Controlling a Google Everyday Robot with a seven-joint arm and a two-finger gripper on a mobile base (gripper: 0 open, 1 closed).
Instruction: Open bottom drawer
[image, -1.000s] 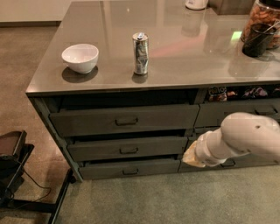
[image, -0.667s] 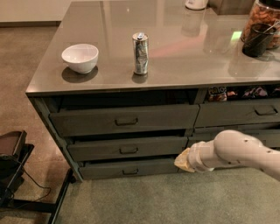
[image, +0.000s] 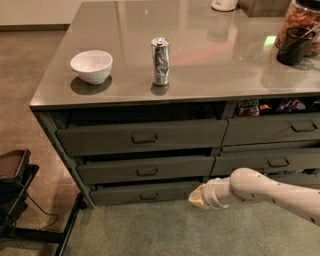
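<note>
The bottom drawer (image: 125, 193) is the slim dark grey front at the foot of the left stack, with a small loop handle (image: 149, 196) at its middle. Its front sits about in line with the drawers above it. My gripper (image: 196, 198) is at the end of the white arm (image: 265, 190) that reaches in from the right. It is low, just above the carpet, at the right end of the bottom drawer's front and to the right of the handle. It holds nothing that I can see.
Two taller drawers (image: 145, 137) sit above the bottom one, and the right stack (image: 272, 162) is behind my arm. On the counter stand a white bowl (image: 91, 65), a can (image: 160, 61) and a dark jar (image: 295, 45). A black stand (image: 20, 200) is on the floor at left.
My arm has swung left and well down, from in front of the right stack to the right end of the bottom drawer. The drawers have not moved.
</note>
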